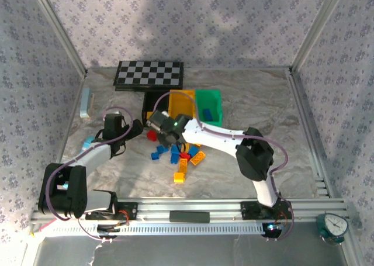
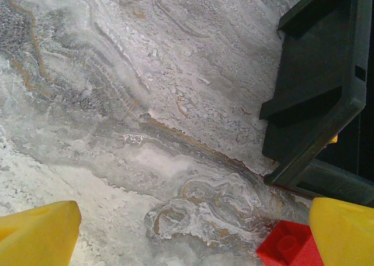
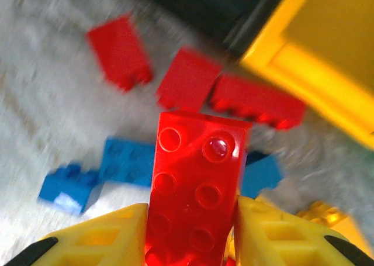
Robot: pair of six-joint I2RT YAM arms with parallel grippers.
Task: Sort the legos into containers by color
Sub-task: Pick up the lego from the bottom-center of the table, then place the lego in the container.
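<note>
A red brick [image 3: 196,184] is sitting clamped between the yellow fingers [image 3: 99,239] of the right claw [image 3: 193,231], its studs facing the wrist camera. Past it, blurred, more red pieces and a few blue ones are lying on the tabletop [image 1: 117,172] near a corner of the yellow bin [image 3: 327,61]. From above, the right claw [image 1: 166,131] is hanging at the far edge of the loose legos [image 1: 175,156], which are lying scattered just in front of the bins. The black bin [image 1: 146,107], yellow bin [image 1: 182,102] and green bin [image 1: 208,102] are standing side by side, a blue piece [image 1: 207,113] lying in the green one. The left claw [image 2: 193,237] is gaping wide open over bare marble beside the black bin [image 2: 321,85], a stray red brick [image 2: 286,248] lying by one finger. A checkerboard [image 1: 149,74] is lying behind the bins.
</note>
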